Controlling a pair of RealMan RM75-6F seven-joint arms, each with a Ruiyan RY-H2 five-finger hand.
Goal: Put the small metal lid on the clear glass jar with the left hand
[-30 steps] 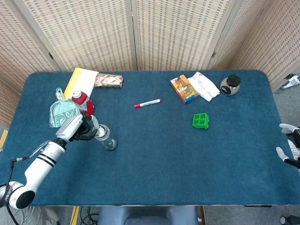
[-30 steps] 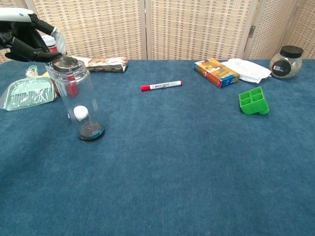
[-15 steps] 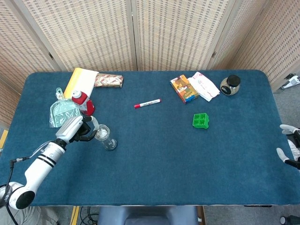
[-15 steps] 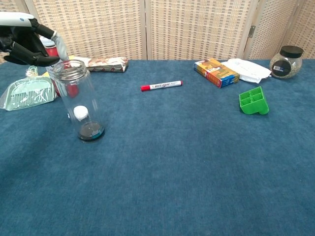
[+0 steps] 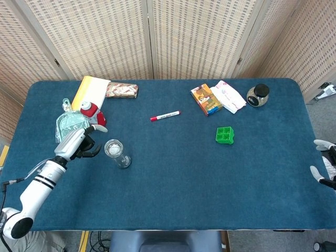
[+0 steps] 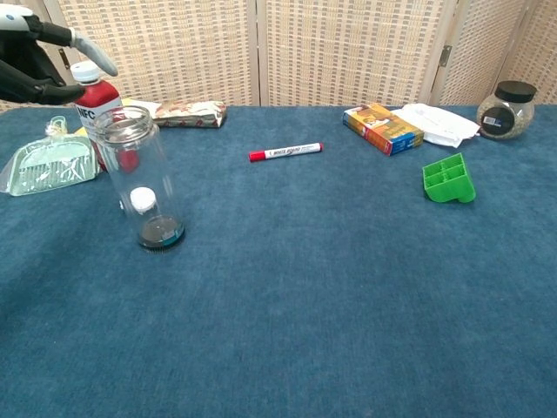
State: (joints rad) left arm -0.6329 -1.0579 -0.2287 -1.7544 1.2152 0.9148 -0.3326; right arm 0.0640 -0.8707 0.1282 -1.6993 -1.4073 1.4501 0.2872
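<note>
The clear glass jar (image 5: 117, 155) (image 6: 142, 183) stands upright on the blue table (image 5: 173, 178), left of the middle. No lid lies across its mouth. Behind the jar, seen through its glass, is a small white item (image 6: 140, 200). My left hand (image 5: 84, 142) (image 6: 35, 63) hovers to the left of the jar's top, apart from it, fingers loosely spread and holding nothing. My right hand (image 5: 325, 160) shows only partly at the right edge of the head view, off the table, fingers apart and empty.
A red bottle (image 5: 90, 113) (image 6: 96, 104) and a green dustpan (image 5: 71, 126) (image 6: 43, 165) sit just behind the jar. Further back lie a yellow book (image 5: 90, 90) and a snack pack (image 6: 187, 113). A red marker (image 6: 285, 151), an orange box (image 6: 383, 127), a green tray (image 6: 449, 178) and a black-lidded jar (image 6: 505, 110) lie to the right.
My left hand has let go of the lid at the jar's mouth and drawn back to the left. The jar has stayed in place.
</note>
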